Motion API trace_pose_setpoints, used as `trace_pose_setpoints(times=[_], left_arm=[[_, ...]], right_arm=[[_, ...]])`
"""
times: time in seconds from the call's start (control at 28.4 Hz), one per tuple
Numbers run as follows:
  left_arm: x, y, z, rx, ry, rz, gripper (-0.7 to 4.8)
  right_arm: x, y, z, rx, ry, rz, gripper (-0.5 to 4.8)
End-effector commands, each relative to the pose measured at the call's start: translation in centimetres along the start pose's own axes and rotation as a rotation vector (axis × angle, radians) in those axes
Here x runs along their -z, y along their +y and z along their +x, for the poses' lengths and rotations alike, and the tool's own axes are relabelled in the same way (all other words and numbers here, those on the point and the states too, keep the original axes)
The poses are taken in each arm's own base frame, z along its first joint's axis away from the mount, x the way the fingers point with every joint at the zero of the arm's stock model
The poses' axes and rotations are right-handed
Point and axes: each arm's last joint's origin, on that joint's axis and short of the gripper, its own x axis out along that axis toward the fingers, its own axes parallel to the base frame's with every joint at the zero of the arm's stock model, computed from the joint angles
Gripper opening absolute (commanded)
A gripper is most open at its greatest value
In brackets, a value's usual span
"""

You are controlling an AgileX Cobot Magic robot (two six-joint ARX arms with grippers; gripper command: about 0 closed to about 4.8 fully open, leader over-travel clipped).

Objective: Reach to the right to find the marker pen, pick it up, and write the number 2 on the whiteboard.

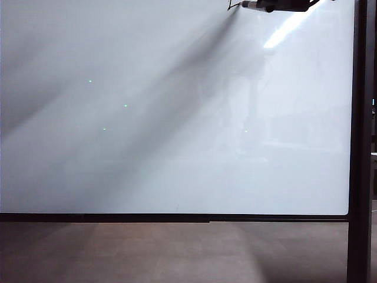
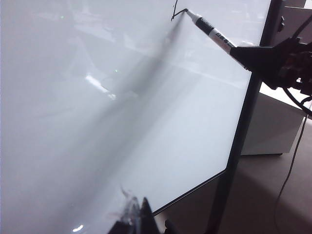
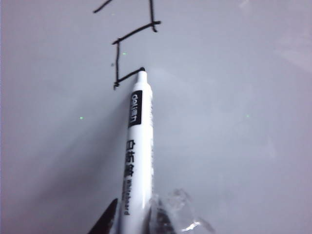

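The whiteboard (image 1: 177,147) fills the exterior view, glossy white inside a thin black frame. At its top edge my right gripper (image 1: 288,5) holds the marker pen (image 1: 253,5) level against the board. The right wrist view shows that gripper (image 3: 134,222) shut on the pen's white barrel (image 3: 136,146). The pen's dark tip touches the end of the lower line of the number 2 (image 3: 117,58), drawn in angular black strokes. From the left wrist view the pen (image 2: 214,33) and strokes (image 2: 176,13) are far off. My left gripper (image 2: 141,219) is held back from the board, shut on nothing.
A black frame post (image 1: 359,147) runs down the board's right side. Brown floor (image 1: 177,253) lies below the board's lower rail. Behind the post stand a white cabinet (image 2: 273,122) and a hanging dark cable (image 2: 292,161). Tiny green specks dot the board.
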Motion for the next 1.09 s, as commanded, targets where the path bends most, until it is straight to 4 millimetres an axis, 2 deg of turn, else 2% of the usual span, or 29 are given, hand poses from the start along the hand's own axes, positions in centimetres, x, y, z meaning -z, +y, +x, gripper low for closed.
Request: trace_pose_setpoints(times=[0.04, 0.56, 1.09], left_arm=[[-0.4, 0.0, -0.1, 0.002, -0.019, 0.006, -0.05], [-0.4, 0.0, -0.1, 0.002, -0.014, 0.006, -0.05], [-0.4, 0.0, -0.1, 0.002, -0.014, 0.014, -0.05]], right_arm=[[-0.4, -0.2, 0.0, 0.049, -0.020, 0.003, 0.63], [-0.4, -0.3, -0.1, 0.068, -0.010, 0.002, 0.64], [-3.7, -0.2, -3.0, 0.059, -0.074, 0.011, 0.64]])
